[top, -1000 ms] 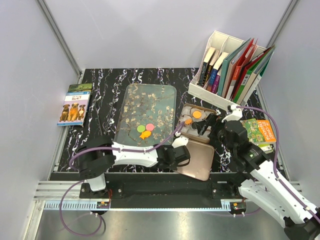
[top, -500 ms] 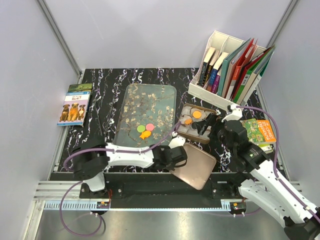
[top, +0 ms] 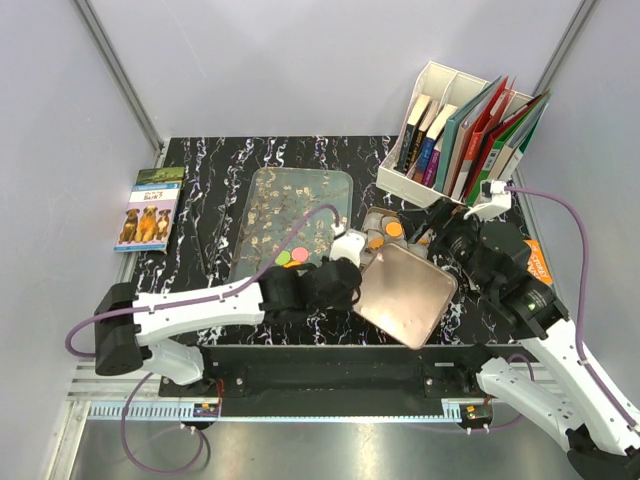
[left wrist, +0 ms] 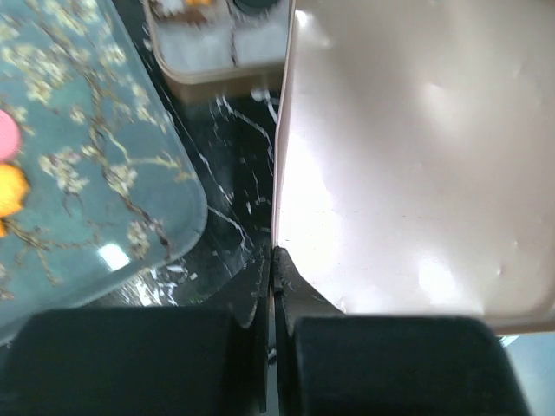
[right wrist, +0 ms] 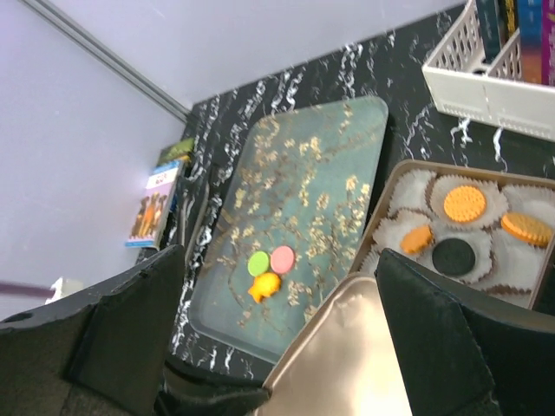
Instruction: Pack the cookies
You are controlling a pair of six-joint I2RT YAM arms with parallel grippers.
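Note:
My left gripper [left wrist: 275,260] is shut on the left edge of the beige tin lid [left wrist: 416,173], which hangs tilted over the table near the open tin [top: 378,222]. Orange cookies [right wrist: 466,202] and one black cookie [right wrist: 453,256] lie in white paper cups inside the tin [right wrist: 381,217]. A green cookie [right wrist: 257,263], a pink cookie [right wrist: 283,258] and a yellow cookie [right wrist: 264,286] lie on the floral tray [right wrist: 303,173]. My right gripper [right wrist: 279,256] hangs open high above the tin, holding nothing. In the top view my left arm partly hides the tray cookies [top: 292,257].
A white organizer full of books [top: 465,130] stands at the back right. A dog book [top: 150,208] lies at the left table edge. Another book [top: 540,262] lies under my right arm. The lid [top: 405,293] covers the table's front middle.
My left gripper shut on the lid's edge, then lifted it toward the tin. My right gripper rose almost straight up.

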